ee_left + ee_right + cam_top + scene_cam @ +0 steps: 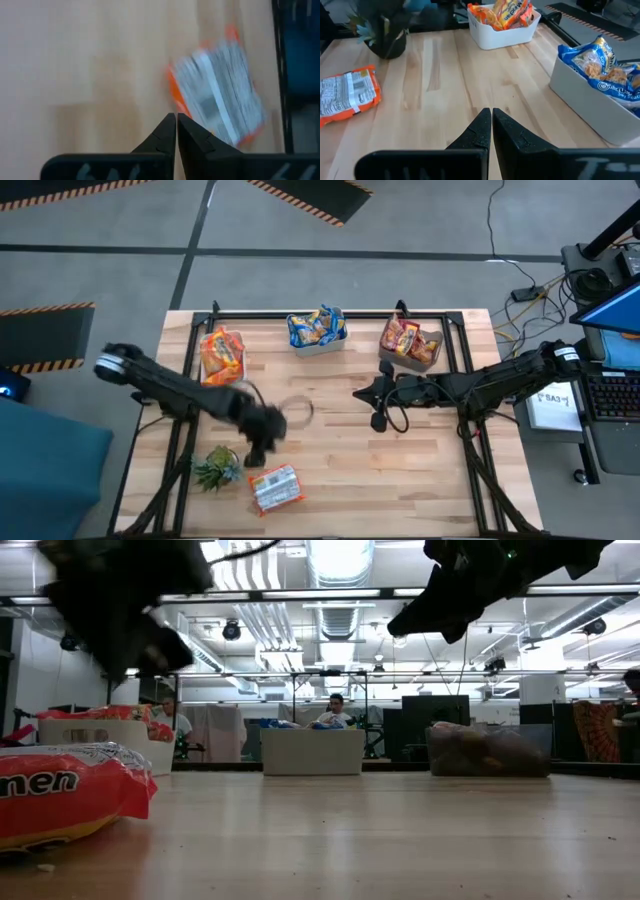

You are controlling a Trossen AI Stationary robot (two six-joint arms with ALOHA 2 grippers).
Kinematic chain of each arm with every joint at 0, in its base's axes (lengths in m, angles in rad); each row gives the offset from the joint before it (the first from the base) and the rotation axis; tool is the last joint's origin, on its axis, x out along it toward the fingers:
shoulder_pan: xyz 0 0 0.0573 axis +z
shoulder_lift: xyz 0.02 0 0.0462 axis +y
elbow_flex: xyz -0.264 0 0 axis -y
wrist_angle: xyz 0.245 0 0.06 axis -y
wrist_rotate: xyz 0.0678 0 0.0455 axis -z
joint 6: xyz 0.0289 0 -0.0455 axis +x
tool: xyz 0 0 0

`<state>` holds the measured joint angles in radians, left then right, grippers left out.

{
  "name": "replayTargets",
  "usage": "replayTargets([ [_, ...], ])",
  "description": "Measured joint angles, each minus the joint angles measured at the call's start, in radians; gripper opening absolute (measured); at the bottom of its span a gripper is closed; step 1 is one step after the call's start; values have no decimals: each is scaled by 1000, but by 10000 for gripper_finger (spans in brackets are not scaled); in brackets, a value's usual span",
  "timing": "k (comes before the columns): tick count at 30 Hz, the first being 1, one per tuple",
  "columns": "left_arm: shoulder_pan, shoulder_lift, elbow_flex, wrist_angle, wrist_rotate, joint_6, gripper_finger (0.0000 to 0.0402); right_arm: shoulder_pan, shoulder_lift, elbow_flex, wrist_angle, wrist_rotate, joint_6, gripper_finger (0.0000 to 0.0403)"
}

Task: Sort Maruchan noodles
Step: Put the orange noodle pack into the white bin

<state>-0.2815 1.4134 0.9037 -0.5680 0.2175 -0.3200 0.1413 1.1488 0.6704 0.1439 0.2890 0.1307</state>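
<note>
One ramen packet (275, 488) lies flat on the table near the front edge, printed white back upward with orange edges; it also shows in the left wrist view (220, 97), the right wrist view (347, 95) and the low view (60, 795). My left gripper (256, 454) (176, 120) hovers just short of it, fingers shut and empty. My right gripper (358, 394) (491, 112) hangs over the table's middle, shut and empty. Other packets sit sorted in three bins along the far edge.
The far edge holds a white bin (222, 355) of orange packets, a white bin (317, 330) of blue-and-yellow ones, and a clear bin (410, 342) of red-and-orange ones. A small green plant (217, 467) stands left of the loose packet. Bare wood lies between the arms.
</note>
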Motion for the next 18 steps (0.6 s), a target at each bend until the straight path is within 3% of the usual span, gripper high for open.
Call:
replayTargets([
  [4,-92,156,0,57,30,44,0,0,0,0,3,0,-2,9],
  [8,-104,279,54,115,105,47,0,0,0,0,3,0,-1,9],
  [18,-90,392,128,191,198,98,0,0,0,0,-1,0,28,9],
])
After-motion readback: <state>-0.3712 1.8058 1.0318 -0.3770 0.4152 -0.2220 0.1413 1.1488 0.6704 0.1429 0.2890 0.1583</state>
